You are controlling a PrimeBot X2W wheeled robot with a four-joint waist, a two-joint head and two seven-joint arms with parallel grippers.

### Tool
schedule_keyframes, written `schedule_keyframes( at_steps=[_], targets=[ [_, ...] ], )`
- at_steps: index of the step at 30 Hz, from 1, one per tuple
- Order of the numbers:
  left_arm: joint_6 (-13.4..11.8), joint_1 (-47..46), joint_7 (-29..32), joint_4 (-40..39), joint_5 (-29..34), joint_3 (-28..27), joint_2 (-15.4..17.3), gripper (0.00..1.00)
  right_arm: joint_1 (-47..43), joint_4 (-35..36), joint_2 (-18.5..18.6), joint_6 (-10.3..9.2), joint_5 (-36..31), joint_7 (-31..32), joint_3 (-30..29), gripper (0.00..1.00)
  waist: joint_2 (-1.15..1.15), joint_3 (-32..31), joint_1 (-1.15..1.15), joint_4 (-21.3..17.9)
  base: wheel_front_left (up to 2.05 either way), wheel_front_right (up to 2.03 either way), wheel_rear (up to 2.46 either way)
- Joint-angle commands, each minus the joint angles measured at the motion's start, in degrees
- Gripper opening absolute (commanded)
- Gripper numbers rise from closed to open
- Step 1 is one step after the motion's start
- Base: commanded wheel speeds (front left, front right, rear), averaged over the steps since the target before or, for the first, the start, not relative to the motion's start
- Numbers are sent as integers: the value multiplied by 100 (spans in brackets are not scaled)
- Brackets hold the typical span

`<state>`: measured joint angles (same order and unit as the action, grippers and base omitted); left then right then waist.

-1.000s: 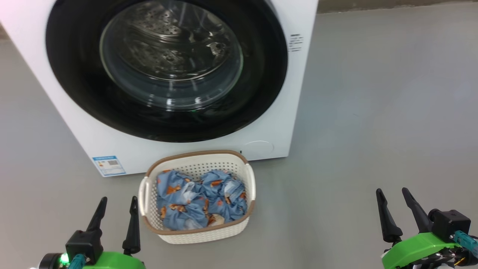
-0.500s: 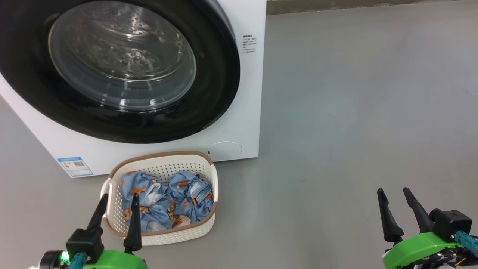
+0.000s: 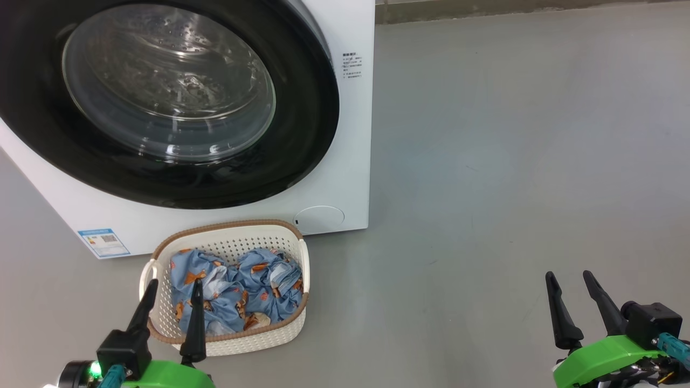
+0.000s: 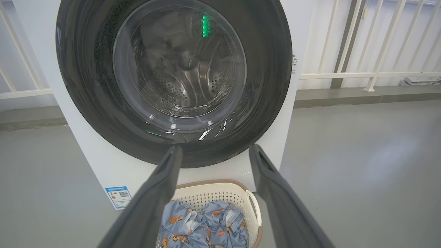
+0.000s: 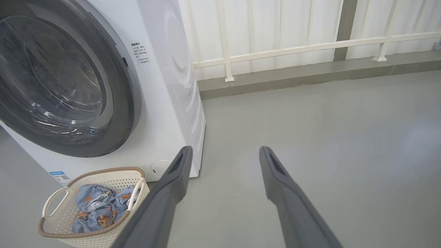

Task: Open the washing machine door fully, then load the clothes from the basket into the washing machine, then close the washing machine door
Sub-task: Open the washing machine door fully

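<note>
I log: washing machine [image 3: 353,134], washing machine door [image 3: 302,108] shut; basket [image 3: 226,224] of clothes [image 3: 232,291] just in front; left gripper [image 3: 176,283] before it, right gripper [image 3: 567,275] off its side, jaws wide, empty.

The left claw [image 3: 175,283] is held low at the lower left of the head view, its two fingers spread wide, pointed upward, and empty. The right claw [image 3: 567,275] is held at the lower right, likewise spread and empty.

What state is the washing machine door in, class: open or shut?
Shut. The washing machine door lies flush against the white front; the drum shows through its glass.
</note>
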<state>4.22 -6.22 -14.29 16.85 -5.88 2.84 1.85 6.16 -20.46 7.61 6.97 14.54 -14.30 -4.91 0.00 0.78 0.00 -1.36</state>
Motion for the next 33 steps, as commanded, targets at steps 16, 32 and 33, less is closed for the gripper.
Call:
schedule_keyframes(
  at_steps=[16,32,33],
  targets=[
    [-3,-205,-71,-53,-27,-187,103,100,184,120,54,52,67,-70,82,100,0,19,0,-5,0,0,0],
    [-38,-272,-71,-170,-14,-159,103,100,279,86,108,52,227,-70,155,0,0,204,0,11,0,0,0],
    [-42,-282,-71,-177,-17,-155,103,100,296,77,125,52,255,-70,168,0,0,217,0,16,0,0,0]
  ],
)
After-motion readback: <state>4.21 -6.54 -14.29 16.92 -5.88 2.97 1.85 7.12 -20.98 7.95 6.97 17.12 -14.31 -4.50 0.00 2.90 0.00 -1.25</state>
